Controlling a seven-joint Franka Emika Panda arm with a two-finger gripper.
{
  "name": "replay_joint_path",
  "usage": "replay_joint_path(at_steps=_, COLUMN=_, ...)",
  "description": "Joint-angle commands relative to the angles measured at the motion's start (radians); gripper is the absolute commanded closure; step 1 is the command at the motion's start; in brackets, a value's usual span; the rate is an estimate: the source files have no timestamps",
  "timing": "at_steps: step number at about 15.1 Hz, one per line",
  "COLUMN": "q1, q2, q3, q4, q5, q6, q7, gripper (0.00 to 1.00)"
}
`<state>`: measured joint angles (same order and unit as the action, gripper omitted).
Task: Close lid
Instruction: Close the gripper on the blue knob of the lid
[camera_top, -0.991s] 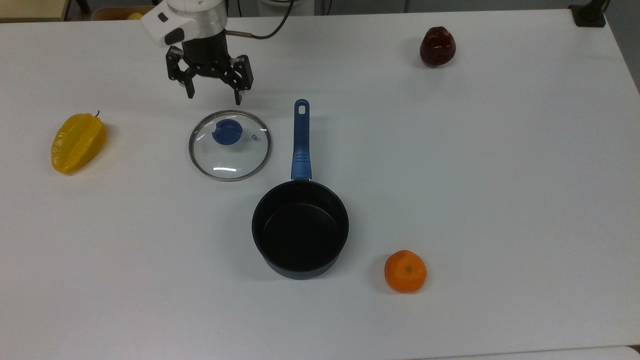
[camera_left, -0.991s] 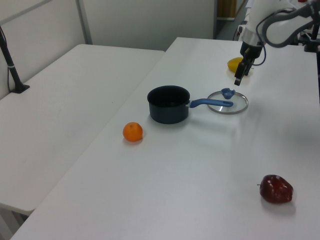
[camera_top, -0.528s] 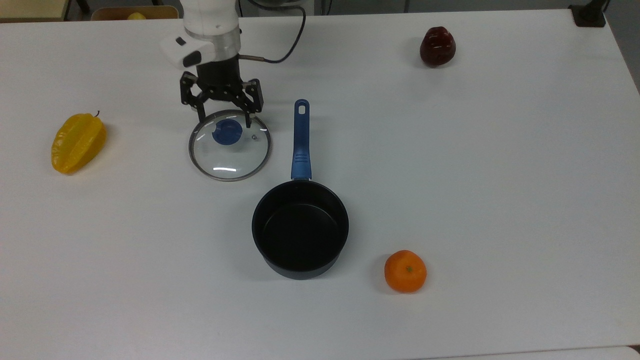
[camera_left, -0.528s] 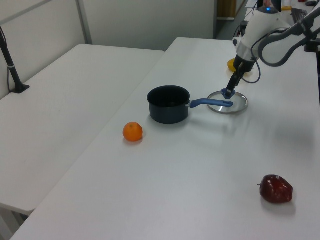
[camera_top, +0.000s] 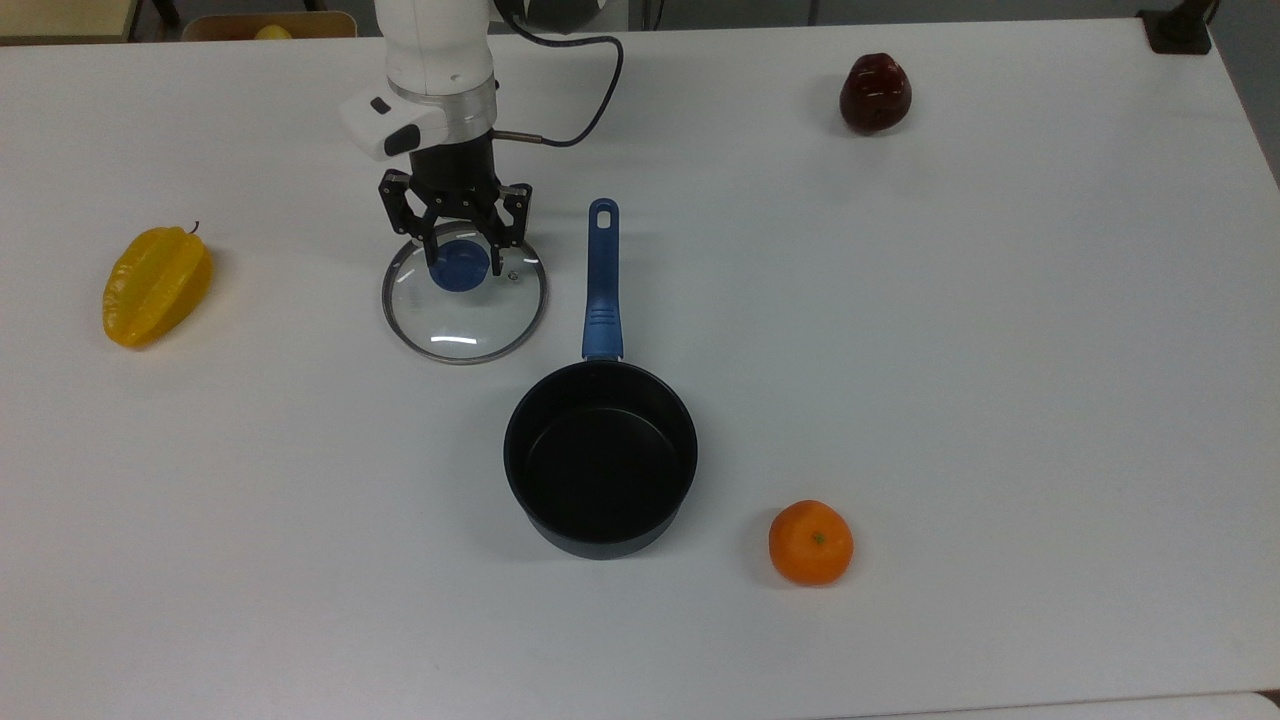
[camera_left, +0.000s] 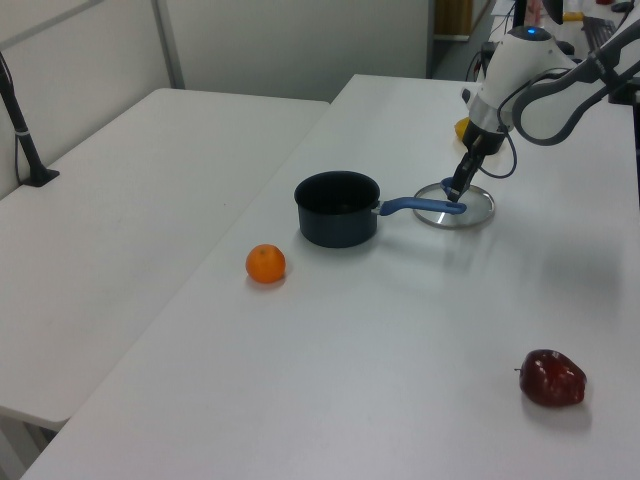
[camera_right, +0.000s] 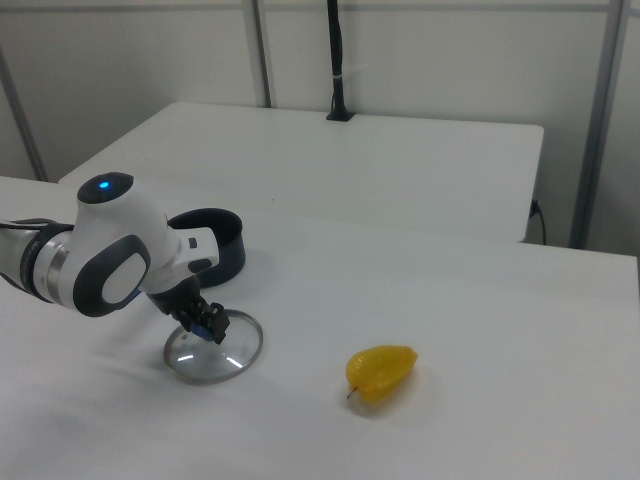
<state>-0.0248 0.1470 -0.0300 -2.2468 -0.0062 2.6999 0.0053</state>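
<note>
Gripper (camera_top: 461, 262) lowered since before, fingers now straddling lid (camera_top: 464, 305) knob, lid nudged slightly

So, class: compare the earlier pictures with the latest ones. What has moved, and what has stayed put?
The gripper came down from above the table's far side, as the top view shows it, onto the lid, and its fingers now straddle the blue knob. The lid shifted slightly towards the top view's right. The saucepan, orange, yellow starfruit and red fruit stayed where they were.
</note>
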Motion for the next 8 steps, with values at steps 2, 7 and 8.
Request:
replay_joint_path(at_steps=2, q1=-0.003, q2=0.000, q3=-0.005, q4=0.001, q5=0.003, q6=0.029, q7=0.071, gripper=0.35)
replay_joint_path(at_steps=7, q1=-0.029, q2=0.000, q3=-0.010, q4=0.071, q5=0.015, q6=0.009, q7=0.096, gripper=0.43)
replay_joint_path(at_steps=8, q1=-0.036, q2=-0.001, q3=-0.010, q4=0.100, q5=0.015, q6=-0.024, q7=0.096, gripper=0.43)
